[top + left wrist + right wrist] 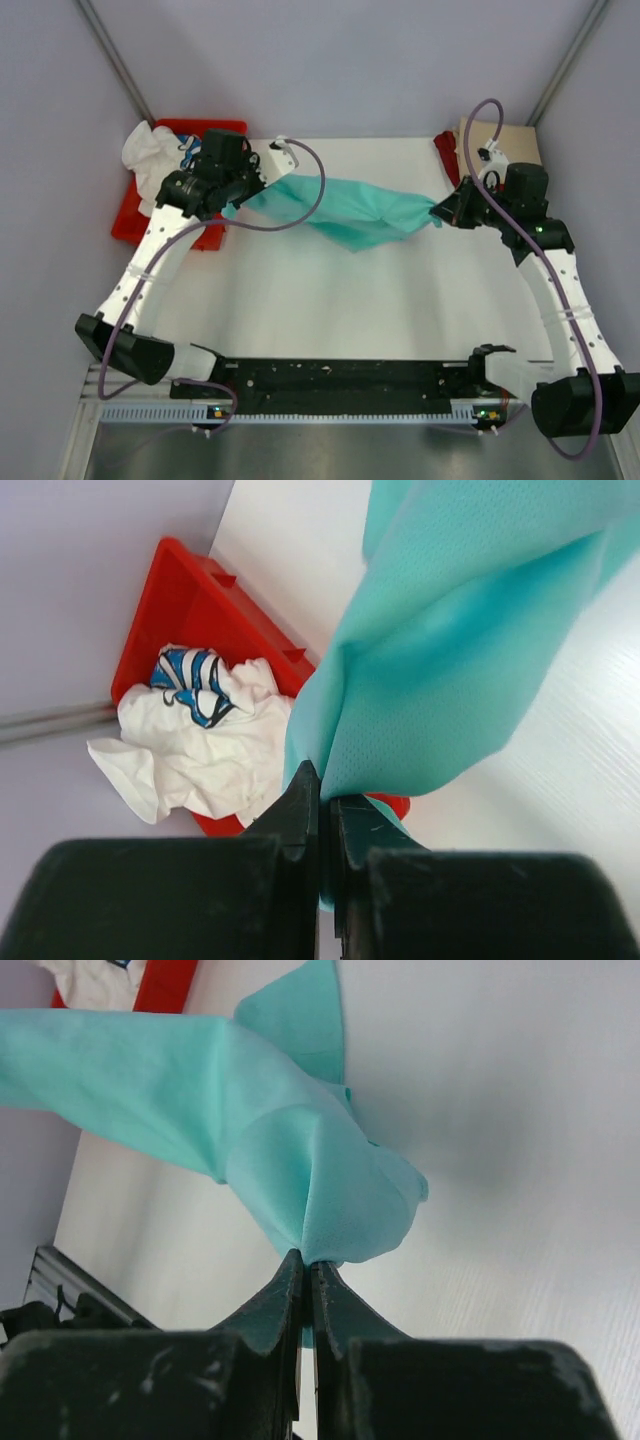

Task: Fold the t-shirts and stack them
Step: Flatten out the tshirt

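Note:
The teal t-shirt [350,208] hangs stretched between my two grippers above the far part of the white table [330,300]. My left gripper [238,205] is shut on its left end, seen close up in the left wrist view [325,790] with the teal cloth [470,630] rising from the jaws. My right gripper [442,212] is shut on its right end; the right wrist view [306,1260] shows the cloth [290,1150] bunched at the tips. A white t-shirt [150,150] and a blue-and-white striped one [195,685] lie crumpled in the red tray. A dark red shirt [446,150] and a tan cardboard box lie at the far right.
The red plastic tray [135,215] sits at the far left edge of the table, beside my left arm; it also shows in the left wrist view [185,590]. Grey walls close in the back and sides. The black arm mount [340,375] runs along the near edge.

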